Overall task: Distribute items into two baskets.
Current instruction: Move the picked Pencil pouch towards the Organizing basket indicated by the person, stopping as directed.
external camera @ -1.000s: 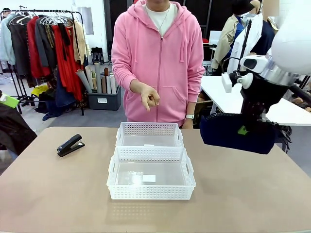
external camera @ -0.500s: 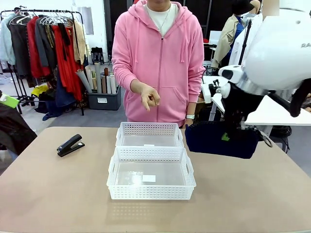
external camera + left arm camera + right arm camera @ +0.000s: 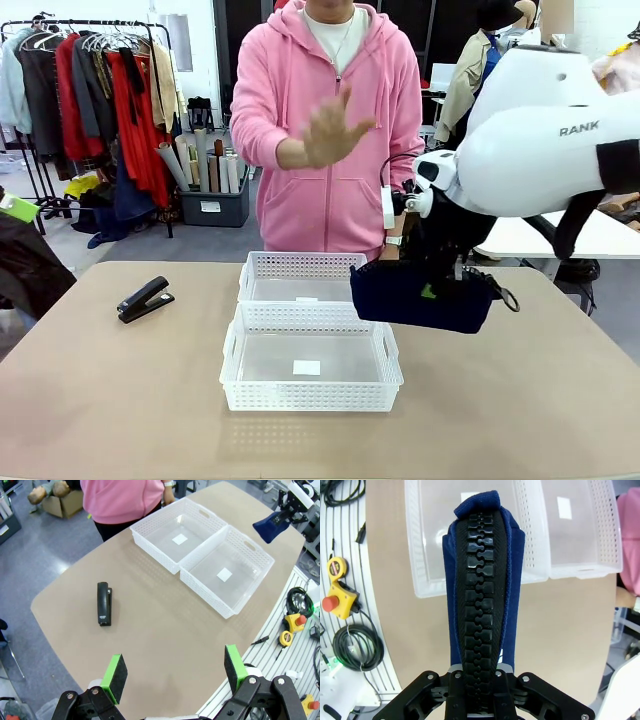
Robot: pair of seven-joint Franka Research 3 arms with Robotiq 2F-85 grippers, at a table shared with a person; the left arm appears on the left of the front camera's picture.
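Above the right rim of the near basket [image 3: 300,398] hangs the pouch [image 3: 410,300].

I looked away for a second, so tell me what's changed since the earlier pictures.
The right gripper, shut on the pouch, carried it leftward to hang over the right edge of the baskets. The person's hand rose from a downward point to an open palm. The stapler and baskets stayed put.

Navy pouch [image 3: 420,298] aloft beside two white baskets [image 3: 310,396]; black stapler [image 3: 145,298] apart.
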